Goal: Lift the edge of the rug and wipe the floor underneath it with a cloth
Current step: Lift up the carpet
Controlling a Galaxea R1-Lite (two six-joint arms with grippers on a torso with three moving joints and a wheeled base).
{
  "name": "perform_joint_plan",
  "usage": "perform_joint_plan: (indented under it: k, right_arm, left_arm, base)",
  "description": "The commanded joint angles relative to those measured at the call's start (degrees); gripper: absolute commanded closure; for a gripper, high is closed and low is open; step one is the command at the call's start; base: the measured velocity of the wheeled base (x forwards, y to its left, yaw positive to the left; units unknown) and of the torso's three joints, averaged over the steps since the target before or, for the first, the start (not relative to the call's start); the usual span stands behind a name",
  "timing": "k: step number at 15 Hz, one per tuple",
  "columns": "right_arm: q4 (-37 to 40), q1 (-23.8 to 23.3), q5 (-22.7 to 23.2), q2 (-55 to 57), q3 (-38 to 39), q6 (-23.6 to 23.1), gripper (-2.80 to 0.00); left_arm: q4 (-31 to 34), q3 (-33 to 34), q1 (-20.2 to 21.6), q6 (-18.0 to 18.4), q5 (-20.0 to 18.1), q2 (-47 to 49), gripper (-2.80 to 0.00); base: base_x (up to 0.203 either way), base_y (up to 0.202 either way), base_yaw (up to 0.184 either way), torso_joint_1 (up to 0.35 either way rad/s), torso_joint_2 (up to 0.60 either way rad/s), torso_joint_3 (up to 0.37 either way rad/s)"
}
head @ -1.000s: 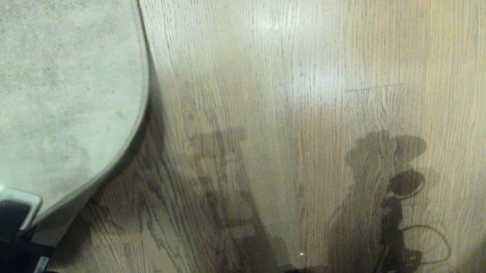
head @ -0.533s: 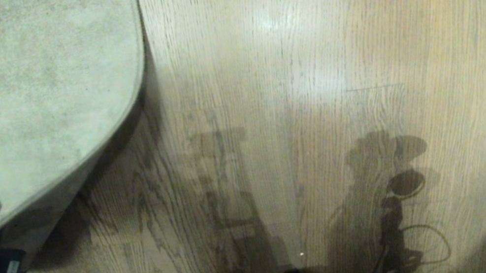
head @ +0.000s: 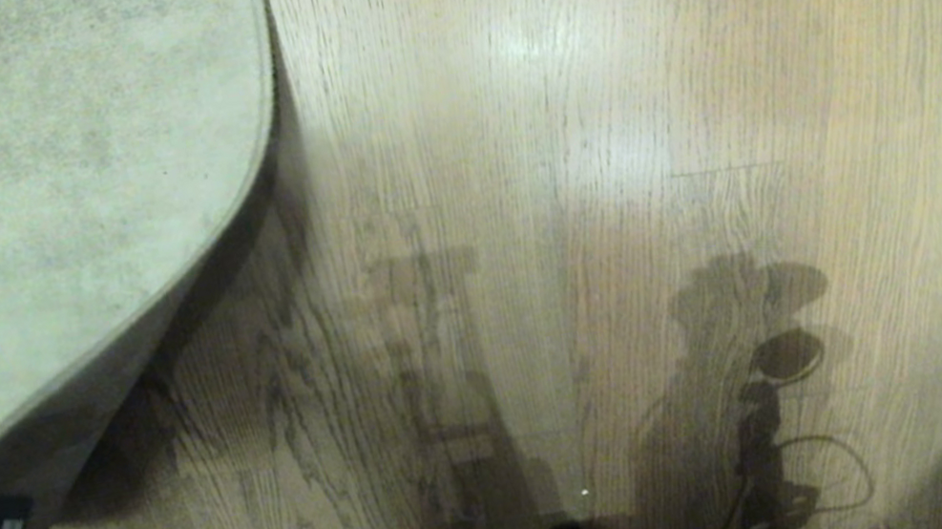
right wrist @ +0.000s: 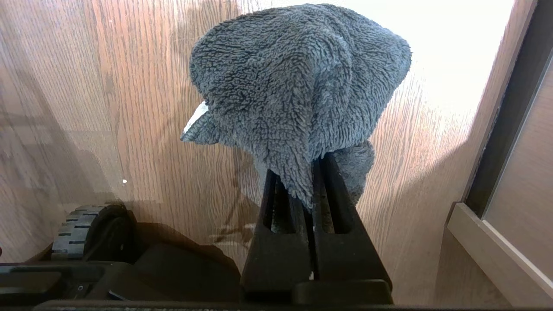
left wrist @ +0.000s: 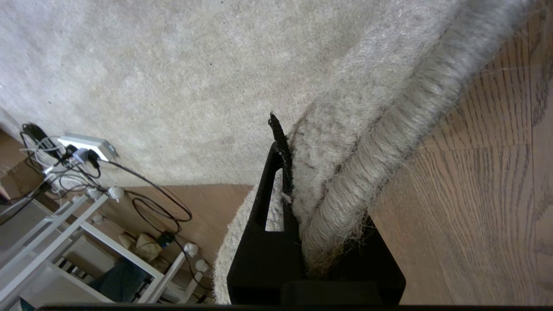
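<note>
Nearest the base, at the lower right, the right gripper point(right wrist: 309, 190) pinches the small dark grey fluffy cloth point(right wrist: 298, 95). Leftward and farther out, the left gripper point(left wrist: 298, 190) clamps the pale grey-beige rug edge point(left wrist: 389, 129) off the light brown wood-plank floor point(head: 579, 216); the shadowed strip beneath runs diagonally away.

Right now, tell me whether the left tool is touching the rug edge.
Touching. The left wrist view shows the left tool shut on the rug edge, pile pressed against its finger.
</note>
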Motion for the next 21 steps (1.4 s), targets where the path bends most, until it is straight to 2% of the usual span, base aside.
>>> perform_joint_plan:
  k: [1, 11, 21]
  right_arm:
    - [-0.04, 0.01, 0.0, 0.07, 0.0, 0.02, 0.0]
    - [-0.04, 0.01, 0.0, 0.09, 0.0, 0.02, 0.0]
    - [-0.04, 0.01, 0.0, 0.09, 0.0, 0.02, 0.0]
  left_arm:
    - [-0.35, 0.64, -0.05, -0.08, 0.15, -0.21, 0.0]
    - [-3.62, 3.18, 0.04, -0.32, 0.28, -0.12, 0.0]
    - [-4.18, 4.5, -0.05, -0.32, -0.08, 0.06, 0.0]
  base:
    - [0.0, 0.0, 0.0, 0.0, 0.0, 0.0]
    - [0.0, 0.0, 0.0, 0.0, 0.0, 0.0]
    - [0.0, 0.0, 0.0, 0.0, 0.0, 0.0]
